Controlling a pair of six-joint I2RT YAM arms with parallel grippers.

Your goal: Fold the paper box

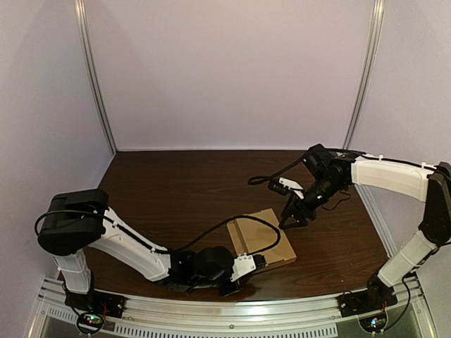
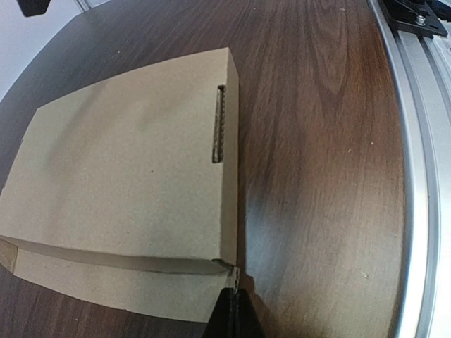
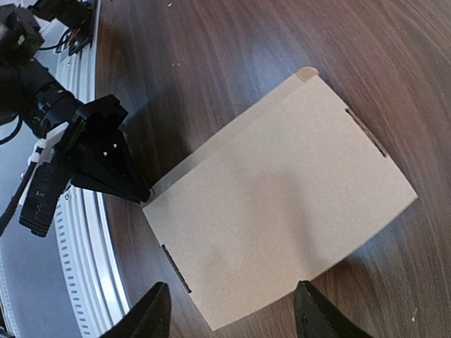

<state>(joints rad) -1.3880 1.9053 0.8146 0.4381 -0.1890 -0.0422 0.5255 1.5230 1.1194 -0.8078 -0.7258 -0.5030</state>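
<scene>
1. Left gripper (image 1: 254,263) sits low by the near edge. Its fingers (image 2: 232,318) are pressed together, tips touching the box's near left corner. Cannot tell whether cardboard is pinched between them.
2. Box (image 1: 262,241) lies flat and closed on the table (image 1: 176,190), right of centre in the near half. A slot runs along one side and a flap edge shows under the lid.
3. Right gripper (image 1: 294,217) is at the box's far right edge, fingers (image 3: 151,313) spread wide above it.

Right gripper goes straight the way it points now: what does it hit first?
The paper box, lying dead ahead of the open right gripper. Nothing shows between them, though depth is unclear.
</scene>
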